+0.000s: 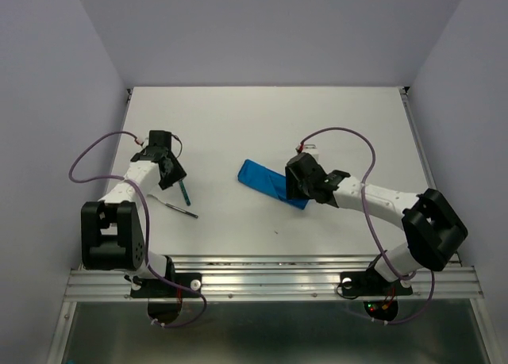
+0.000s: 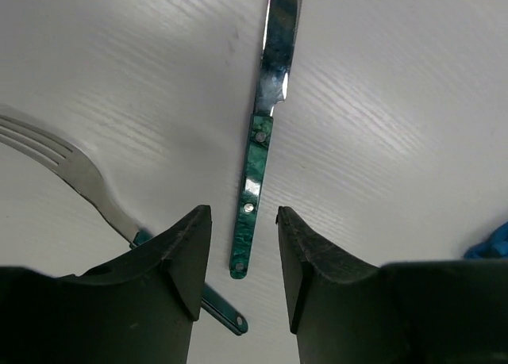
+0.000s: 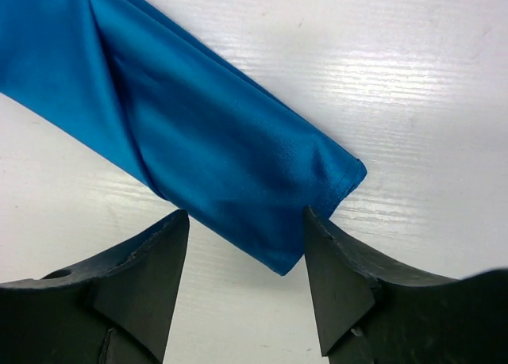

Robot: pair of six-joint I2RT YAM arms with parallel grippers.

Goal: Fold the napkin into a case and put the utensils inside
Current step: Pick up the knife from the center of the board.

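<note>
The napkin [image 1: 272, 183] lay folded into a case [image 3: 206, 134] mid-frame; the 2 utensils [image 1: 186, 194] lay outside it, to its left, uninserted. Left end effector [image 2: 244, 249] straddled the knife [image 2: 258, 150], jaws apart; right end effector [image 3: 246, 229] gaped wide at the case's end.

This looks like a robotics lab, a closed test cell. A plain white desk [image 1: 238, 118] stands between bare pale lilac walls [image 1: 48, 78] at its left, right and far sides. At the near edge of the desk an aluminium rail [image 1: 270, 283] carries two robot arms [image 1: 119, 221] with loose purple cables [image 1: 349, 134]. Their black bases [image 1: 163, 285] sit on this rail.
</note>
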